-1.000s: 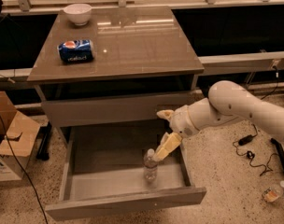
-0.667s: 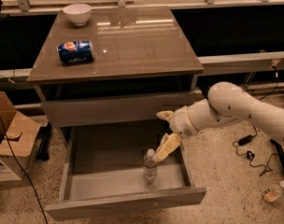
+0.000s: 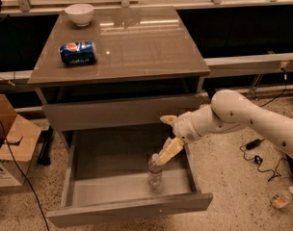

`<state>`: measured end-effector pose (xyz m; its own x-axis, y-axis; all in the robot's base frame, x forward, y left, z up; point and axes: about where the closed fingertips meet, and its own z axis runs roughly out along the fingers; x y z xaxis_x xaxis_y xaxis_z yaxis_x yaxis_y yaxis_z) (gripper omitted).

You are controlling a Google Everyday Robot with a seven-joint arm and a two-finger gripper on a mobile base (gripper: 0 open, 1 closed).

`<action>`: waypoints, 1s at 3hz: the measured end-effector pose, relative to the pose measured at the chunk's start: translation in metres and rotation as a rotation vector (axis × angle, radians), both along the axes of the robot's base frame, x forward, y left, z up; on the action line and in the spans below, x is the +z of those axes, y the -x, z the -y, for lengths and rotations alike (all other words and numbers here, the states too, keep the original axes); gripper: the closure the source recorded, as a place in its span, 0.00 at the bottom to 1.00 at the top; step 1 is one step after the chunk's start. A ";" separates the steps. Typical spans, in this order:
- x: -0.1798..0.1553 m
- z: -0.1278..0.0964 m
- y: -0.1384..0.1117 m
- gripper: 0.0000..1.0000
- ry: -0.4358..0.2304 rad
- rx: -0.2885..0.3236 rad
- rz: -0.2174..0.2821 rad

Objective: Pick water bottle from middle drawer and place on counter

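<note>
**Camera view.** Little has changed over the last second. The gripper (image 3: 162, 141) has sunk slightly over the right half of the open middle drawer (image 3: 129, 210). The water bottle (image 3: 155, 173) stands upright on the drawer floor exactly where it stood before, near the front wall. The white arm (image 3: 252, 121) reaches in from the right with its elbow slightly lower than before.

The two tan fingers (image 3: 170, 150) are spread apart and hold nothing. The lower one slants down to the bottle's cap, while the upper one points left, level with the upper drawer front (image 3: 122, 112). The movement suggests that the approach is still under way and the grasp has not begun. The bottle has yet to be enclosed, lifted clear of the drawer and carried up to the counter (image 3: 137, 47).

The counter already bears a blue soda can (image 3: 77, 53) lying on its side at the left and a white bowl (image 3: 79, 14) at the rear left corner. Its centre and right side are bare.

**Hidden or uncertain.**
- The lower finger overlaps the bottle's cap, so contact cannot be told from mere alignment in depth.
- The cap itself is largely masked.
- The bottle's label is too faint to read.
- The arm's base is cut off at the right edge.
- A cardboard box (image 3: 11, 143) is cropped at the left edge.
</note>
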<state>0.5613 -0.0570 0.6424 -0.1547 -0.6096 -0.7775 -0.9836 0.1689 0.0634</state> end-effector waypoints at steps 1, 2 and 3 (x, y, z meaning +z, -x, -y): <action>-0.026 -0.004 -0.013 0.00 -0.013 0.000 -0.009; -0.058 -0.004 -0.016 0.00 -0.014 -0.005 -0.048; -0.092 -0.005 -0.020 0.00 -0.015 -0.011 -0.090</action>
<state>0.5809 -0.0524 0.5504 -0.2311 -0.5961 -0.7689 -0.9719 0.1776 0.1544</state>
